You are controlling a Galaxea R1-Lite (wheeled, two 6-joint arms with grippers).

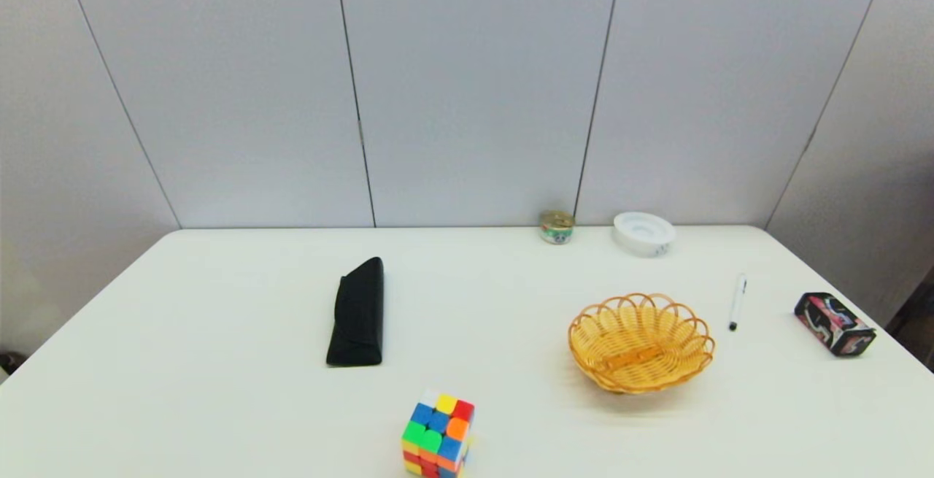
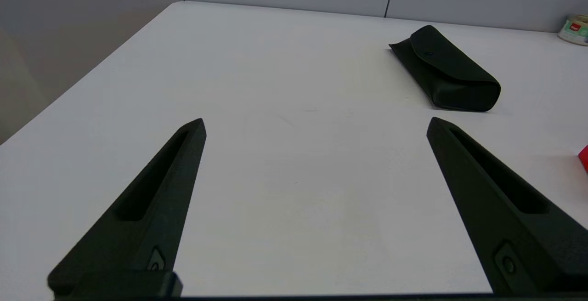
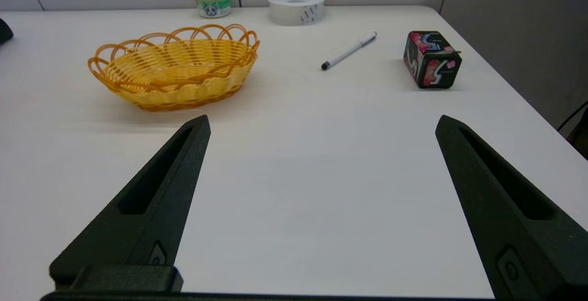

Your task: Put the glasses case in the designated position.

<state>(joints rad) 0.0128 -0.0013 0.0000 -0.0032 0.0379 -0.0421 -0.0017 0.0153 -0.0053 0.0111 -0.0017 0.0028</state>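
I have the glasses case [image 1: 356,315] lying flat on the white table [image 1: 219,390], left of centre, its long side running near to far and its flap shut. Nothing is touching it. Through the left wrist camera I see the left gripper [image 2: 316,122] hanging over bare table near the left front, its two fingers spread wide with nothing between them; the case sits beyond them, off toward the right finger. The right gripper [image 3: 323,119] is likewise spread wide and holding nothing, over the near right part of the table.

The yellow wicker basket [image 1: 641,343] stands right of centre, and I see only its woven floor inside it. A white pen [image 1: 737,302] lies just to its right, and a black box with red-and-white print [image 1: 834,323] is farther right, near the edge. Along the far edge stand a small tin [image 1: 557,227] and a white tape roll [image 1: 643,233], side by side but apart. A colourful puzzle cube [image 1: 437,433] sits near the front edge, between case and basket.
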